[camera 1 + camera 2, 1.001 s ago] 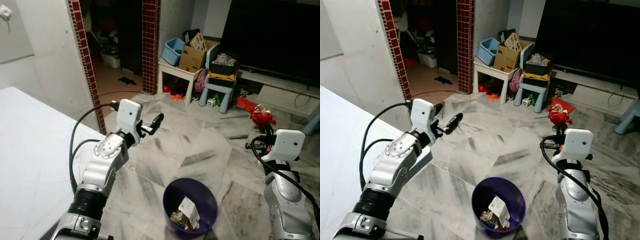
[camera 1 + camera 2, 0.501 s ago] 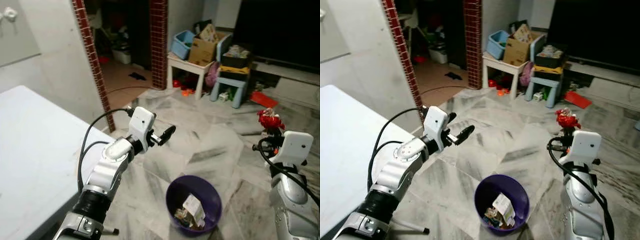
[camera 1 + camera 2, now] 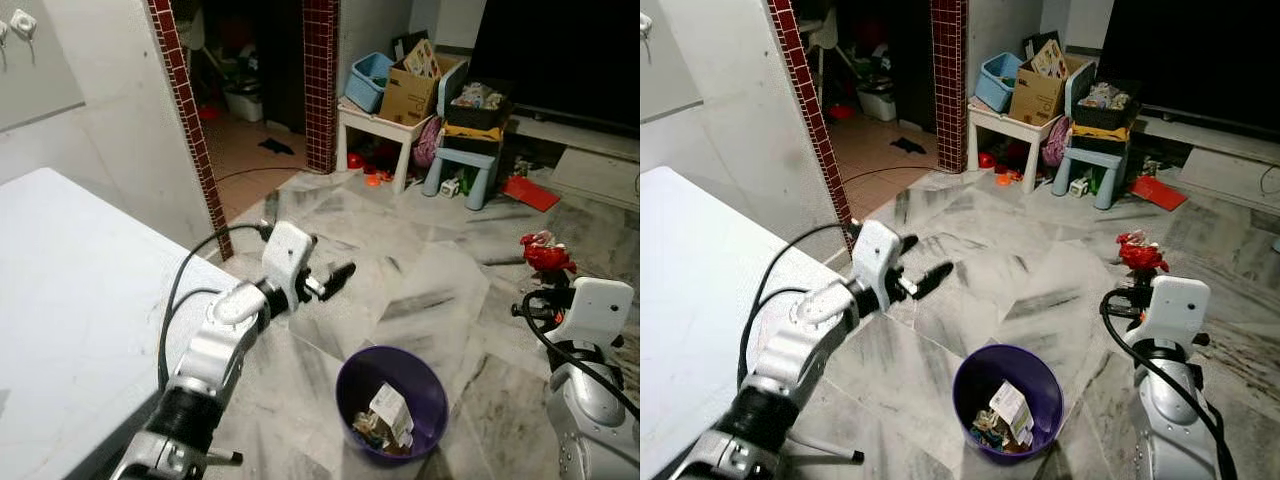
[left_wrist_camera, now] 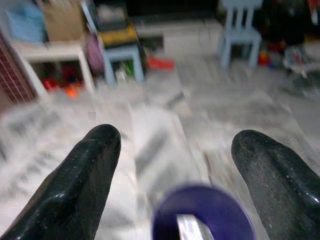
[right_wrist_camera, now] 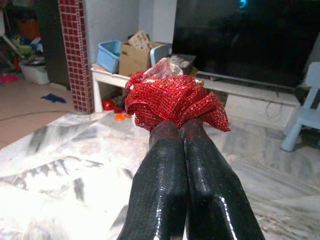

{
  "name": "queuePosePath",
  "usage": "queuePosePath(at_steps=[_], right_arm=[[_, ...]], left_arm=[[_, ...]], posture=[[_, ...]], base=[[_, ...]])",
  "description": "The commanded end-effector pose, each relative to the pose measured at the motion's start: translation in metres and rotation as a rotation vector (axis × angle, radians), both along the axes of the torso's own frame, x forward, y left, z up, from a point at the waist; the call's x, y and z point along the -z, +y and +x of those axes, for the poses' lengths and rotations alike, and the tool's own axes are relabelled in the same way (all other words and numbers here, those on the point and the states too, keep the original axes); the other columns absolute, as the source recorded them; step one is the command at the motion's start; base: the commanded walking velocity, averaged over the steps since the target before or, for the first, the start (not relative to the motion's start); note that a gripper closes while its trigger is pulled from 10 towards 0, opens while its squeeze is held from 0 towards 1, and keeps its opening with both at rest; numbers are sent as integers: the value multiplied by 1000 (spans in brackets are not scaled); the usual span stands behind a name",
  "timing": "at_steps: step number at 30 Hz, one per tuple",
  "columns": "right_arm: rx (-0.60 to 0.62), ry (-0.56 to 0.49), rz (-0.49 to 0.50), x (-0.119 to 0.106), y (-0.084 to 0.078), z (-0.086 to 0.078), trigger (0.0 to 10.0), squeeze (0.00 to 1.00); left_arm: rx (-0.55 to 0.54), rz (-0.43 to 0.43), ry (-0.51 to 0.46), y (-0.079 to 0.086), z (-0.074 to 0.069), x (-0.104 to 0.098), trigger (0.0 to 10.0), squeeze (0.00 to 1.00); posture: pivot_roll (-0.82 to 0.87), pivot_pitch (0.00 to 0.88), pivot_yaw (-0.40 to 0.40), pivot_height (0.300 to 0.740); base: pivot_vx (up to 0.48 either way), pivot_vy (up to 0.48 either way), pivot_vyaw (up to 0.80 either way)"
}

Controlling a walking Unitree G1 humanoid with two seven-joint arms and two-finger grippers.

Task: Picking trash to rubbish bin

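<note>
The right gripper [image 5: 182, 132] is clamped on a crumpled piece of red glittery mesh trash [image 5: 172, 105], with both black fingers pressed together and the mesh bunched above the tips. In the head views this trash [image 3: 1139, 252] is held in the air at the robot's right, above the grey marble-patterned floor [image 3: 1040, 270] and off to the side of the bin, not over it.

The round purple plastic rubbish bin [image 3: 975, 372] stands on the floor between the two arms, close in front of the robot. It already holds scraps, including a small white carton [image 3: 1013, 405].

The left gripper [image 3: 338, 275] has its fingers spread apart and holds nothing. It is raised to the left of the bin, and the bin's purple rim [image 4: 200, 210] shows between its fingertips [image 4: 102, 142] in the left wrist view.

Step in hand, as judged: carry the mesh to the bin and release it.

Procedure:
- Maintain the clamp until the fingertips are above the middle of the bin opening, not merely over the rim.
- Move the right arm inward, toward the robot's left, and lower it near the opening before release; the mesh looks light and may drift or snag on the fingers.
- Keep the left arm where it is, outside the transfer path.
</note>
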State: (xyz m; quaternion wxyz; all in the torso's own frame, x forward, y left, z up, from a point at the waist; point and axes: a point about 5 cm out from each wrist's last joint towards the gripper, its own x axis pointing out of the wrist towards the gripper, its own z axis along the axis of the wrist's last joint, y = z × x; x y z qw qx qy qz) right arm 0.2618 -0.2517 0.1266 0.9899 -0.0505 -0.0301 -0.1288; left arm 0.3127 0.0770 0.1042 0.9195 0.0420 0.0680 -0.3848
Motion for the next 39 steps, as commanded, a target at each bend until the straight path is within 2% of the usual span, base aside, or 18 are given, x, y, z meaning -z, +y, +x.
queuePosePath(at_steps=[1, 5, 10, 16, 18, 22, 29, 35, 39], right_arm=[[8, 0, -13, -3, -4, -2, 10000, 0], [21, 6, -24, -3, -12, -4, 10000, 0], [21, 27, -25, 3, -20, -6, 10000, 0], [-7, 92, 23, 18, -33, -4, 10000, 0], [-18, 108, 18, 21, -37, -2, 10000, 0], [-17, 163, -5, 28, -52, 4, 10000, 0], [-48, 201, 1, 30, -66, 17, 10000, 0], [-76, 244, 4, 33, -70, 29, 10000, 0], [-105, 272, 39, 34, -69, 42, 10000, 0]], left_arm=[[53, 10, 11, 1, -8, 5, 10000, 0], [124, -27, 41, 7, -26, 7, 10000, 0], [126, -27, 40, 10, -27, 4, 10000, 0], [195, -82, 20, -1, -36, -12, 10000, 0], [212, -73, 23, -4, -39, -13, 10000, 0], [270, -74, 31, -8, -49, -18, 10000, 0], [369, -96, 28, -16, -63, -39, 10000, 0], [401, -104, 36, -20, -68, -49, 10000, 0], [409, -102, 40, -20, -68, -58, 10000, 0]], posture=[[-152, 105, 35, 740], [-155, 114, 41, 740], [-154, 144, 51, 740], [-161, 229, 60, 740], [-161, 229, 60, 740], [-162, 306, 66, 740], [-145, 388, 93, 740], [-127, 443, 105, 740], [-108, 472, 112, 740]], base=[[0, 0, 0], [0, 0, 0], [0, 0, 0], [0, 0, 0], [0, 0, 0], [0, 0, 0], [0, 0, 0], [0, 0, 0], [0, 0, 0]])
